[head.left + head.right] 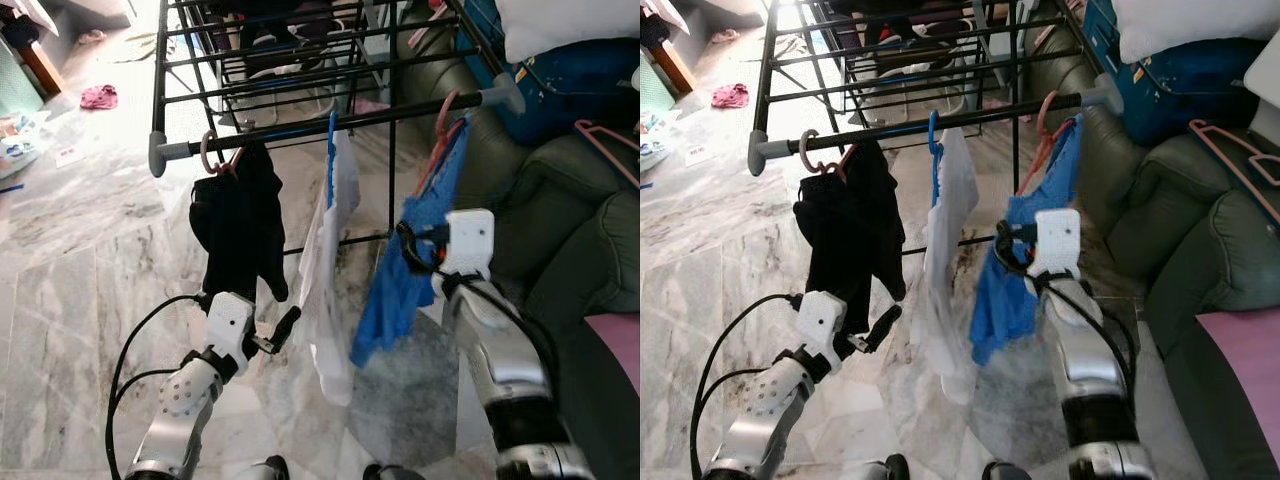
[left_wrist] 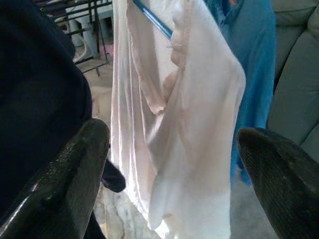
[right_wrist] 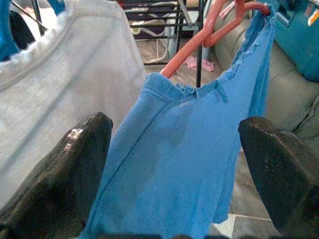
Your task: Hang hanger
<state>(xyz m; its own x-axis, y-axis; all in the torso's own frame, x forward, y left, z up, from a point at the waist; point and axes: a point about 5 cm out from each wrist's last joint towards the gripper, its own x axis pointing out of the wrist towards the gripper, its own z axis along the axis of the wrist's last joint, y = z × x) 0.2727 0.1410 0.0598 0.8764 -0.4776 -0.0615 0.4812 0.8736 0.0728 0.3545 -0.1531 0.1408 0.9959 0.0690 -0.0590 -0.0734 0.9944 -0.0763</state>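
The blue garment (image 1: 400, 270) hangs limp and light on its stiff orange hanger (image 3: 199, 37); grasp the hanger, not cloth; right gripper (image 3: 174, 199) and left gripper (image 2: 169, 174) both gape empty.

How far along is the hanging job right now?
Done, it seems: the black garment, white garment and blue garment all hang from the rack's front bar. In hand: nothing; the left gripper and right gripper are open beside them. Left: perhaps the bare pink hanger on the sofa.

Sunlit grey marble floor (image 1: 70, 290), dark green sofa (image 1: 570, 220) alongside.
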